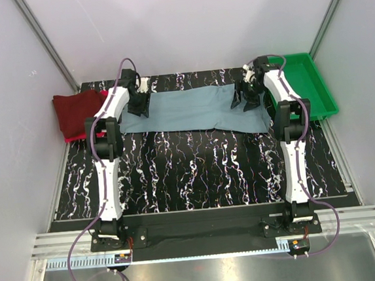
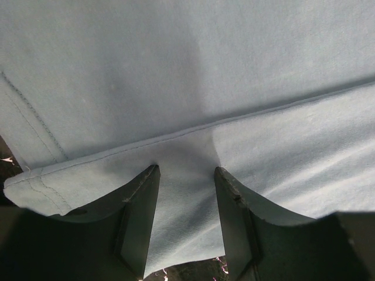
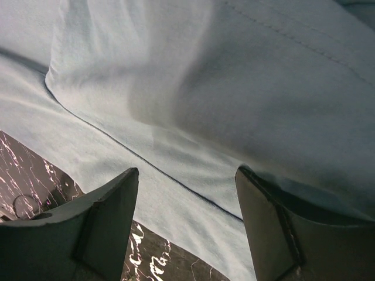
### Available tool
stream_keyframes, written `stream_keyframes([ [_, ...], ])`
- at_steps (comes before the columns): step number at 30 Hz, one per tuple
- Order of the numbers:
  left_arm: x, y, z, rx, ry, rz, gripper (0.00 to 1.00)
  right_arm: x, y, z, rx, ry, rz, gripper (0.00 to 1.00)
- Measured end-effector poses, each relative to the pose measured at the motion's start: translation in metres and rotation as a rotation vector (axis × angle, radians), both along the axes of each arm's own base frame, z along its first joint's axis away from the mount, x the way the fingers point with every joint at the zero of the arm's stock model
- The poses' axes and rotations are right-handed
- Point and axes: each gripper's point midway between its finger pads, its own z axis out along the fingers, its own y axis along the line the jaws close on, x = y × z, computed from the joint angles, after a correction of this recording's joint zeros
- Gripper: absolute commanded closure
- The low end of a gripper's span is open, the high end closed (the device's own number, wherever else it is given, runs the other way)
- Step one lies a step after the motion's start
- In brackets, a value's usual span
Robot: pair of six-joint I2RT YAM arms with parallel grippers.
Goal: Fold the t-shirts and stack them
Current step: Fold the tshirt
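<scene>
I see the black, white-veined counter (image 1: 196, 169) filling the middle of the top view. The grey-blue t-shirt (image 1: 191, 110) lies flat across its far half as a wide band, stretching almost from one arm to the other.

The green tray (image 1: 308, 80) sits at the far right corner, just beside the shirt's right end. At the far left, the maroon t-shirt (image 1: 76, 112) rests folded at the counter's edge. A sliver of a bright red tray shows at its right side, close to the left arm.

My left end effector (image 1: 138, 106) is down on the left end of the grey-blue shirt. On the left wrist camera its jaws stand partly apart (image 2: 186, 170) and a hemmed edge of the cloth runs across just beyond the tips. A strip of fabric lies loose in the gap, so I read it as released, not pinching.

My right end effector (image 1: 249, 97) is over the shirt's right end. On the right wrist camera its jaws are spread wide (image 3: 186, 170) above a folded-over layer of the cloth near its lower edge, and nothing is gripped.
</scene>
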Motion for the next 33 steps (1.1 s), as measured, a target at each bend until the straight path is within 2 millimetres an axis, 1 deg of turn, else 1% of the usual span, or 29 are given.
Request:
stream_keyframes([
  [9, -0.002, 0.005, -0.001, 0.021, -0.002, 0.013, 0.48, 0.001, -0.004, 0.001, -0.008, -0.001, -0.007, 0.23],
  [12, -0.005, 0.009, -0.001, 0.035, 0.001, 0.021, 0.48, 0.004, -0.011, 0.002, -0.051, -0.013, -0.019, 0.23],
  [17, -0.007, 0.022, -0.001, 0.075, 0.007, 0.047, 0.48, 0.008, -0.032, -0.003, -0.152, -0.036, -0.021, 0.23],
  [27, -0.007, 0.024, 0.0, 0.082, 0.006, 0.05, 0.48, 0.01, -0.039, -0.001, -0.194, -0.057, 0.001, 0.23],
  [30, -0.011, 0.026, 0.002, 0.088, 0.015, 0.053, 0.49, 0.012, -0.042, 0.01, -0.204, -0.084, 0.004, 0.23],
  [32, -0.015, 0.028, 0.003, 0.089, 0.027, 0.058, 0.49, 0.019, -0.043, 0.03, -0.197, -0.131, 0.002, 0.25],
  [33, -0.016, 0.029, 0.003, 0.09, 0.029, 0.06, 0.49, 0.026, -0.042, 0.045, -0.187, -0.173, 0.001, 0.26],
])
